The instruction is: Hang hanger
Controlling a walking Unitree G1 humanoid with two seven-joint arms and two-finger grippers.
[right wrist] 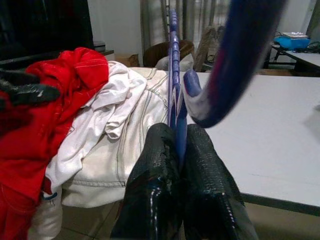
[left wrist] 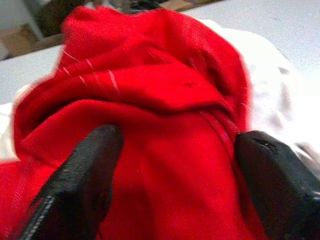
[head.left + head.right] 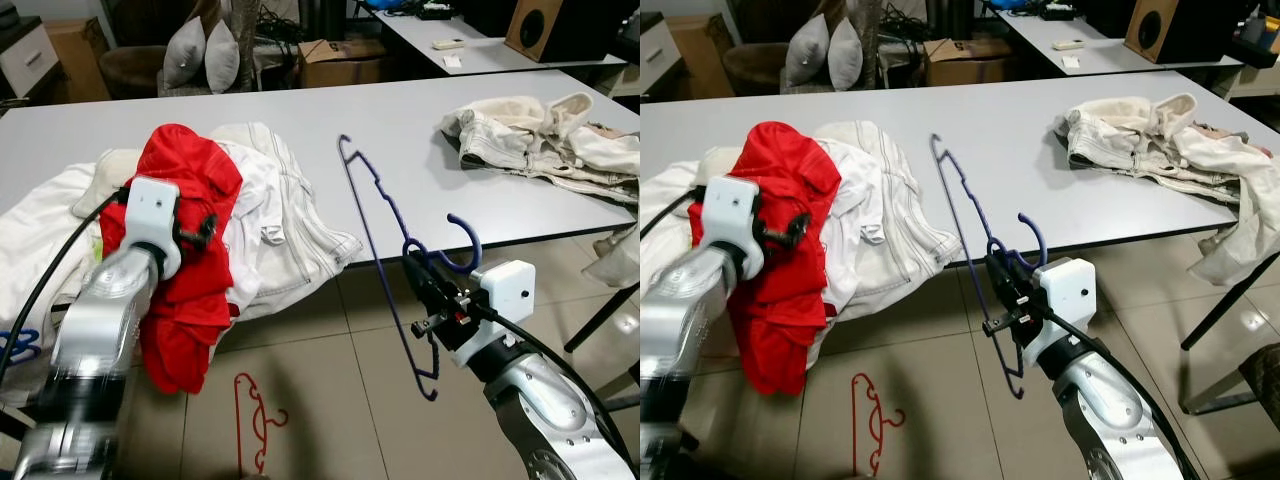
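Note:
A thin blue hanger (image 3: 370, 190) stands tilted just past the table's near edge, hook (image 3: 465, 240) toward me. My right gripper (image 3: 412, 260) is shut on its neck, the two fingers (image 1: 155, 165) pressed together on the blue wire (image 1: 173, 75). A red garment (image 3: 185, 180) tops a pile of white clothes (image 3: 285, 225) at the table's left and hangs over the edge. My left gripper (image 3: 200, 230) is just in front of the red cloth (image 2: 165, 125), its fingers (image 2: 95, 175) spread wide on either side of the fold.
The grey table (image 3: 400, 120) also bears a cream garment (image 3: 540, 140) at the right. A red hanger (image 3: 255, 410) lies on the tiled floor and another blue hanger (image 3: 15, 345) at the far left. A table leg (image 3: 600, 320) stands right; a second table, box and cushions behind.

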